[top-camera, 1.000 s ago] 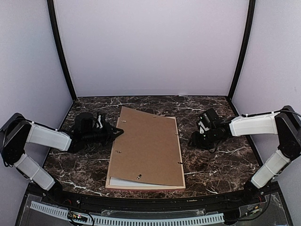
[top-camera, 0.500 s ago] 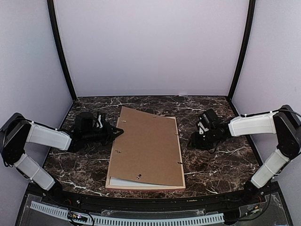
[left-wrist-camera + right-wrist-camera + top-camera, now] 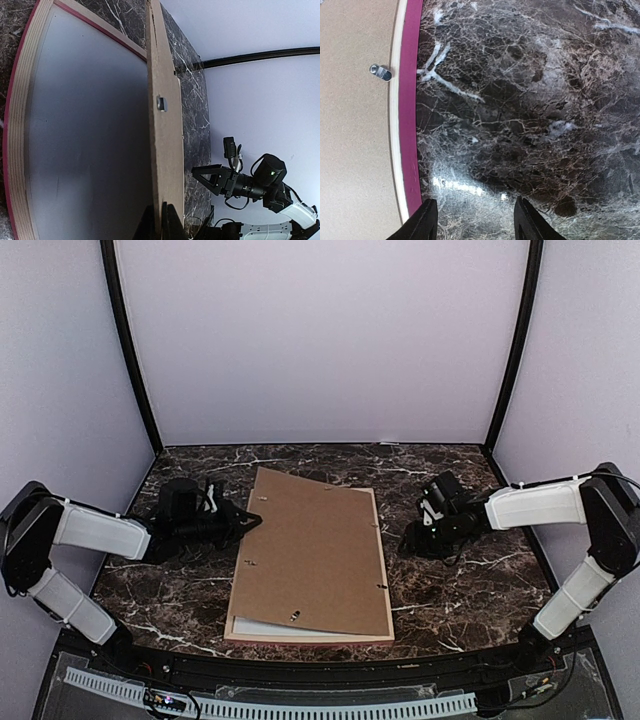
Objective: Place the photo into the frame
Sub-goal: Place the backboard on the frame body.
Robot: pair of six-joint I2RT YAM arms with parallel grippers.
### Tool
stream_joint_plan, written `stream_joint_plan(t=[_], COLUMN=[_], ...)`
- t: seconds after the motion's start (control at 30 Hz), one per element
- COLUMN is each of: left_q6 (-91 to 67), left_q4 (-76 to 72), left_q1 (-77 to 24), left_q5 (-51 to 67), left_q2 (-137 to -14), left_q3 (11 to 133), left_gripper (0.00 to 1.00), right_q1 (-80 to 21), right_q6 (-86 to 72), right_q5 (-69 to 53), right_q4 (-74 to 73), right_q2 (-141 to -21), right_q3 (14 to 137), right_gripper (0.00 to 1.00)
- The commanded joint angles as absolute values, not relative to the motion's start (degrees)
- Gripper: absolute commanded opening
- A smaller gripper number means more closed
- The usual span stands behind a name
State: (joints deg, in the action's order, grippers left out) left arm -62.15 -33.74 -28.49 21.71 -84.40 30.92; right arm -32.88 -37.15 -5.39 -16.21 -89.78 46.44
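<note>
Compared with the view one second earlier, little differs. The frame (image 3: 409,125) and the backing board (image 3: 315,550) lie as they did, and both arms show only a very slight shift of posture. The left pincer (image 3: 250,522) is clamped shut on the board's edge. In its wrist view the board stands edge-on between the two fingers (image 3: 171,222). The board is raised on this pincer's side, and its far edge rests down along the frame rail nearest the right pincer (image 3: 475,200). Under the raised side a wedge of space opens toward the left pincer. Inside it a pale sheet (image 3: 90,150) lies flat within the stepped inner rails. Whether this is the photo cannot be told, as no print face shows. The frame lies face down on the marble table (image 3: 470,590), between the two pincers and nearer to them than to the walls. The right pincer's jaws stand apart and hold nothing, with only bare marble between the fingers. The frame's magenta outer rail runs just outside one finger (image 3: 427,222), close to it but not touching. A metal tab (image 3: 381,73) sits on the board beyond that rail. On the right pincer's other side, away from the frame, the tabletop is bare up to the enclosure wall (image 3: 570,390). A strip of table likewise lies behind the left pincer's wrist toward its own wall. Beyond the board's far corner, marble continues to the back wall.
</note>
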Motion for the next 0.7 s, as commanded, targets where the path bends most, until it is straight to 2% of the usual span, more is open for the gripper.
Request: stream_joint_plan(t=[0.0,0.67], left_q6=[-58.1,-59.5], left_q4=[-25.4,-28.3], left_q1=[-28.1,-28.1], left_q5=[18.0,15.9], left_q2=[-83.9,-86.3], left_q3=[28.6,28.9], left_gripper=[0.00,0.00], right_q1=[-32.6,-32.6], right_q6=[-37.0,-36.7], right_q5=[-5.9,-5.8], right_q4=[-14.3,-14.5], right_q2=[-90.4,-90.8], right_q3=[45.6,45.8], right_gripper=[0.53,0.53])
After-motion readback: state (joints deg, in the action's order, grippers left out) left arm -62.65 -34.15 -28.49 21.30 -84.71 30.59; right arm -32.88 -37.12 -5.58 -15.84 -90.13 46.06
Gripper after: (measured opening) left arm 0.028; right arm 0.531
